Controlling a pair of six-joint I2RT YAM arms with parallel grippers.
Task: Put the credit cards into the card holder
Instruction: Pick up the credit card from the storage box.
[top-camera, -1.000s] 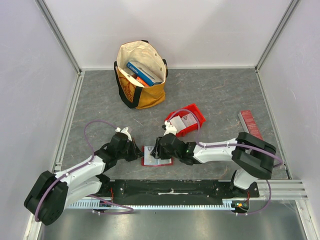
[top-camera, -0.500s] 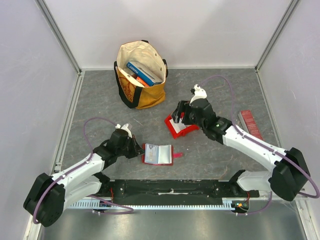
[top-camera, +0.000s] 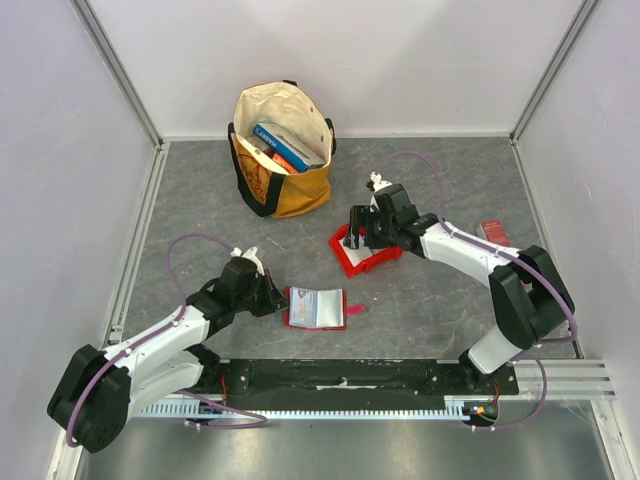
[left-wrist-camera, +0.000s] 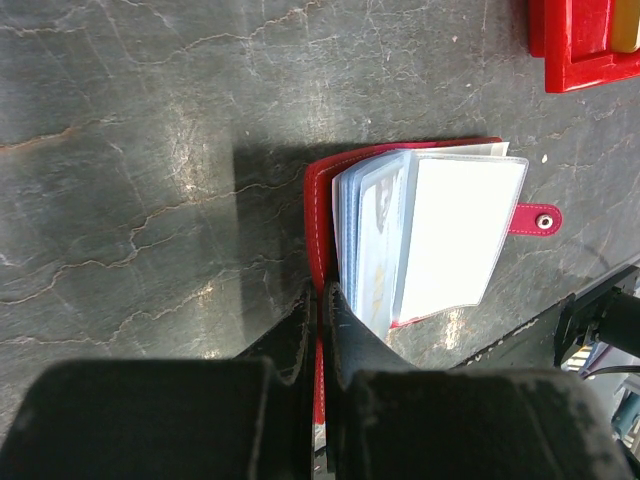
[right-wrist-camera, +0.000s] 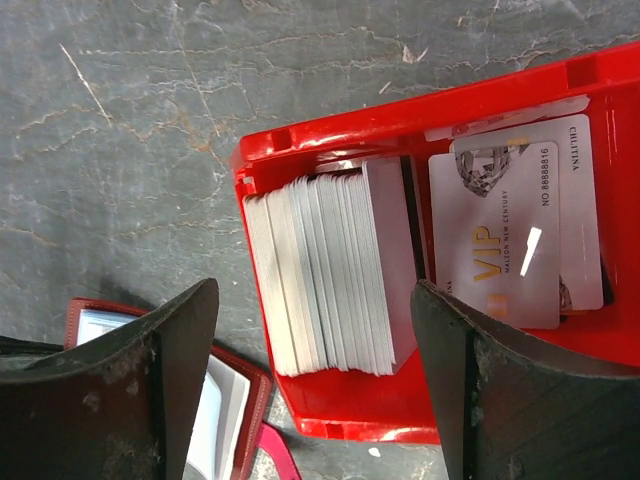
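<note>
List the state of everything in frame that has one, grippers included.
card holder: lying open, snap tab unfastened
left gripper: shut on the card holder's left cover
right gripper: open, poised over the card stack, holding nothing
credit cards: stacked on edge in the red bin
loose cards: two, lying flat in the bin beside the stack
tote bag: upright, mouth open, books inside

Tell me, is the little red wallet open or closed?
Open. The card holder lies spread on the table, clear sleeves fanned out, its snap tab unfastened. The left end effector pinches its edge.
</note>
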